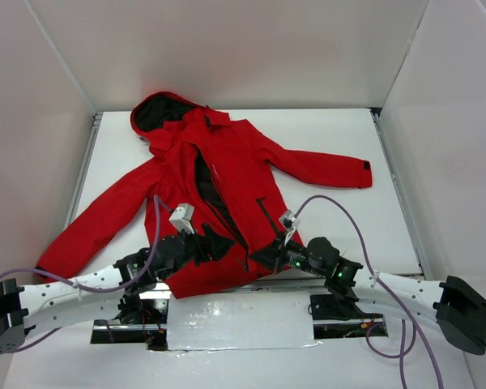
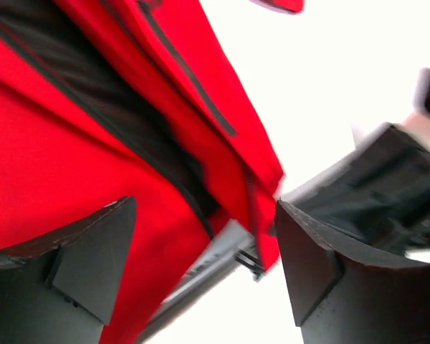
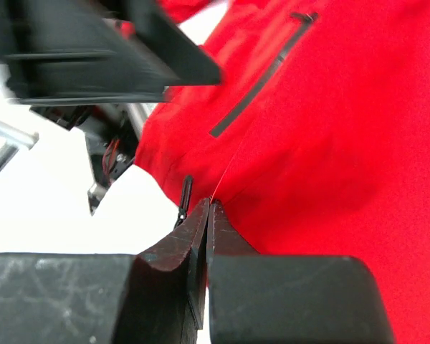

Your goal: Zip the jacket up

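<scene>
Across the centre of the overhead view, the jacket (image 1: 251,174) is spread flat, its front zipper (image 1: 231,219) running from hood down to the lower hem, where the left gripper (image 2: 206,204) is held wide apart and the right gripper (image 3: 206,204) is pressed together beside the zipper pull (image 3: 184,193).

The top external view looks steeply down from above and behind the arms (image 1: 73,290) across the whole tabletop (image 1: 332,134). Both wrist views sit very close, sharing the lower front hem of the jacket (image 3: 330,143).
</scene>
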